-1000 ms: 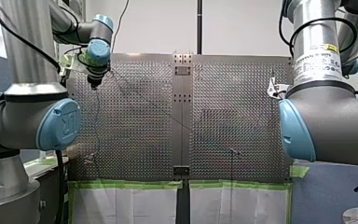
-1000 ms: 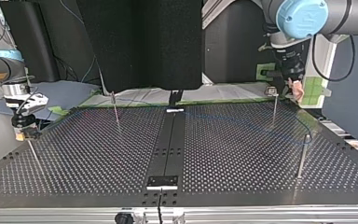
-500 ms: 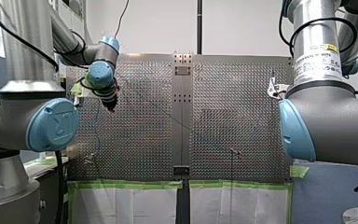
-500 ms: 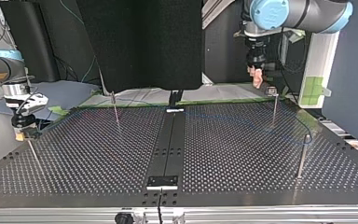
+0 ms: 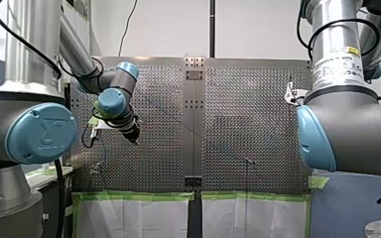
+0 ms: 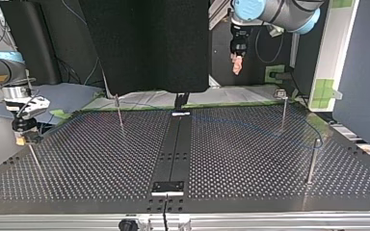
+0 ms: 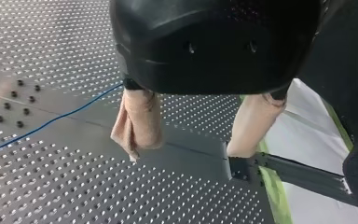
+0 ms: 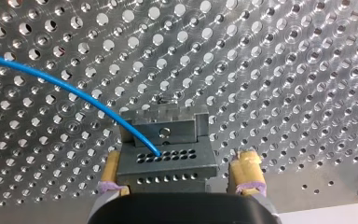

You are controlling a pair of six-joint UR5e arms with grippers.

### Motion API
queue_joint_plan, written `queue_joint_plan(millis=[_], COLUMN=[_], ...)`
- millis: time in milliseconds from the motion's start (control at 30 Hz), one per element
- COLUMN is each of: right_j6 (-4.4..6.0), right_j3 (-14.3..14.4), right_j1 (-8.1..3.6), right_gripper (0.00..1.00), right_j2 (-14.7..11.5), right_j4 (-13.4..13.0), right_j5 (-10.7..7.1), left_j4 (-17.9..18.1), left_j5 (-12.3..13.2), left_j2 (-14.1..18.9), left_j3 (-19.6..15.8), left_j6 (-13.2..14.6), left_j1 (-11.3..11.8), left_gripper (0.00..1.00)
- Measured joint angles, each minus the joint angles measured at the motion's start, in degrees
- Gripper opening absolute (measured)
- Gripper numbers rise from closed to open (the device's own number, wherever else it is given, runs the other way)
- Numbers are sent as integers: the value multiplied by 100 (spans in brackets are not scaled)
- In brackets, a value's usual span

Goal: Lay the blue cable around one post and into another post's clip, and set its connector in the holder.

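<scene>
You are looking at a perforated metal surface (image 6: 101, 159) edged with green tape (image 5: 139, 196), with a black screen (image 6: 144, 43) behind it. Only the right wrist view is showing the blue cable (image 8: 93, 103) ending in the grey connector (image 8: 168, 161), with my right gripper (image 8: 179, 173) jaws spread either side. My left gripper (image 7: 184, 149) is hanging above, jaws spread and empty.

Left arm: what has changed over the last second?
My left pincer pulled back away from the rear post at the top view's right and swung toward that view's left. It is now open and empty. My right pincer and the cable stayed put.
</scene>
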Motion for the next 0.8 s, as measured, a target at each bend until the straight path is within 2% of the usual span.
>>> queue_joint_plan(millis=[200,600,800], right_j6=[5,6,6], right_j3=[-1,-1,-2], right_j1=[0,0,0], right_gripper=[100,100,100], right_j2=[1,1,1], right_j4=[0,0,0], right_j5=[0,0,0], left_j4=[391,1168,1518], left_j5=[-132,-13,-59], left_j2=[-390,-1166,-1515], left_j3=[-12,-18,-11], left_j6=[-54,-433,-686], left_j1=[-389,-1166,-1515], left_gripper=[100,100,100])
